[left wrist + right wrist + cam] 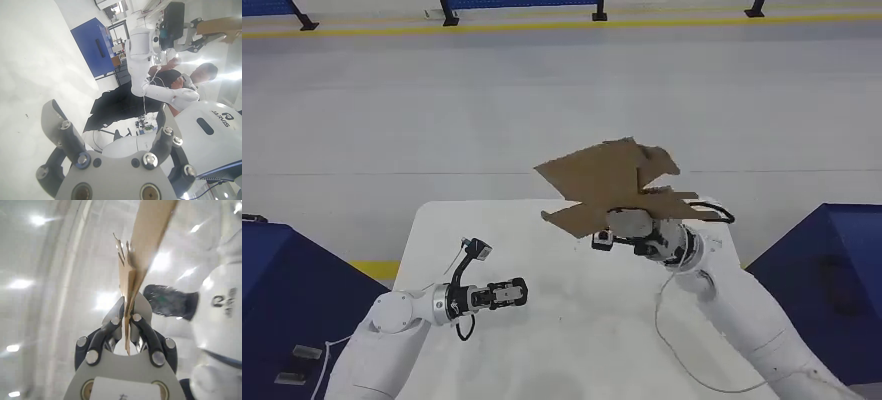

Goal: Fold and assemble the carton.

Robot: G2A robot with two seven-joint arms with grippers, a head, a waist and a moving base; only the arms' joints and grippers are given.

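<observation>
A flat, unfolded brown carton (607, 180) hangs in the air above the table's far right part, tilted, with its flaps spread. My right gripper (634, 214) is shut on the carton's lower edge; in the right wrist view the fingers (128, 306) pinch several cardboard layers (147, 237) between them. My left gripper (522, 292) rests low over the table's left side, pointing toward the right arm, open with nothing between its fingers (106, 108). From the left wrist view, the right gripper (209, 37) and a strip of the carton (217, 23) appear farther off.
The white table (572, 340) carries nothing else. Blue cabinets stand beside it on the left (282, 290) and on the right (832, 270). Grey floor with a yellow line lies beyond the far edge.
</observation>
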